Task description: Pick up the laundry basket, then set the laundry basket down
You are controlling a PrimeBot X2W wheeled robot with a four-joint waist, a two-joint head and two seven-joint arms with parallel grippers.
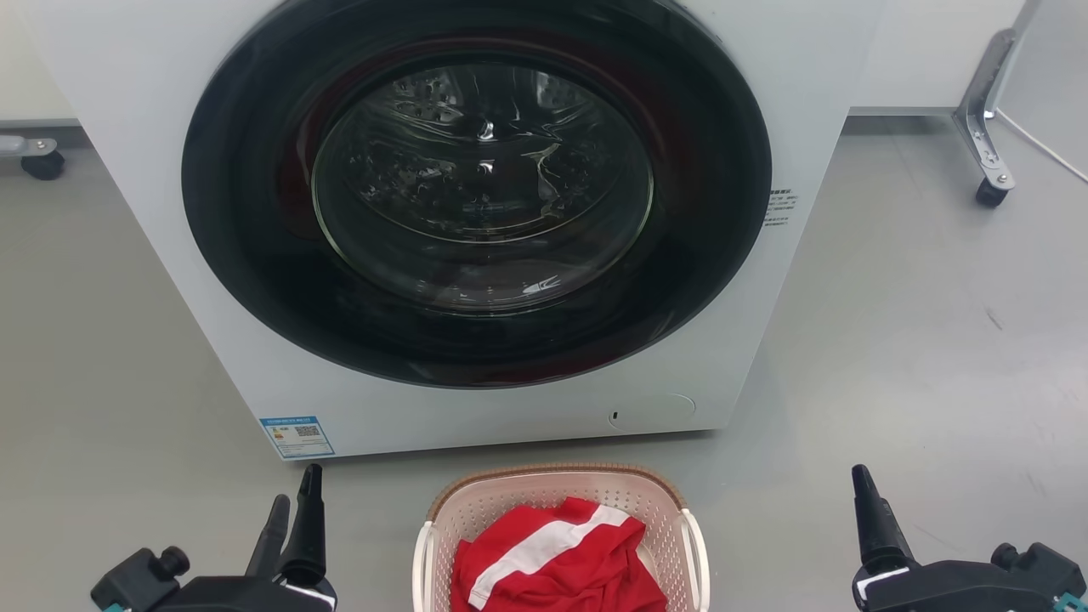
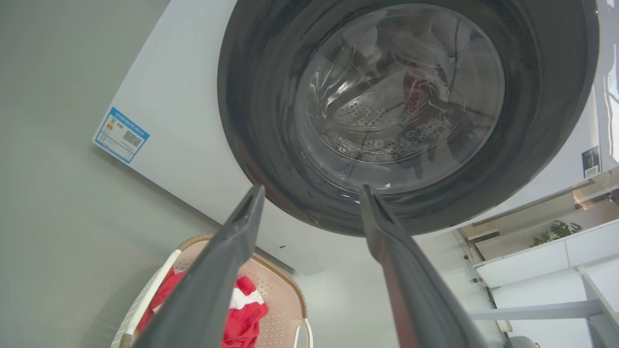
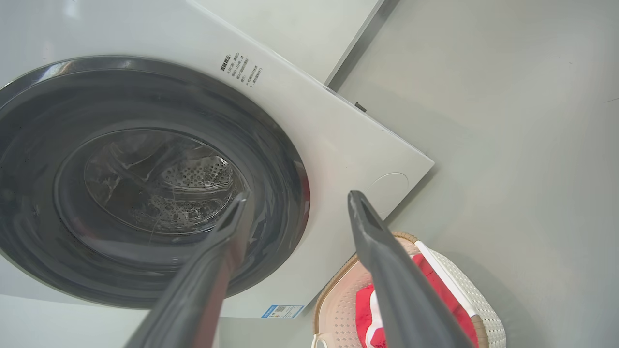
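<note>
The laundry basket (image 1: 552, 473) stands on the grey floor at the bottom centre of the head view, just in front of the washing machine. It is cream-white and perforated, with a brown rim and white side handles, and holds a red and white garment (image 1: 552, 561). My left gripper (image 1: 297, 486) hovers to the basket's left, open and empty. My right gripper (image 1: 863, 484) hovers farther off to its right, also open and empty. The left wrist view shows the left gripper (image 2: 312, 189) beside the basket (image 2: 285, 299). In the right wrist view the right gripper (image 3: 297, 195) is beside the basket (image 3: 483, 299).
A white front-loading washing machine (image 1: 807, 85) with a shut dark round door (image 1: 476, 187) stands right behind the basket. A metal leg on a castor (image 1: 986, 127) is at the back right, another castor (image 1: 38, 157) at the back left. Grey floor (image 1: 935, 340) lies either side.
</note>
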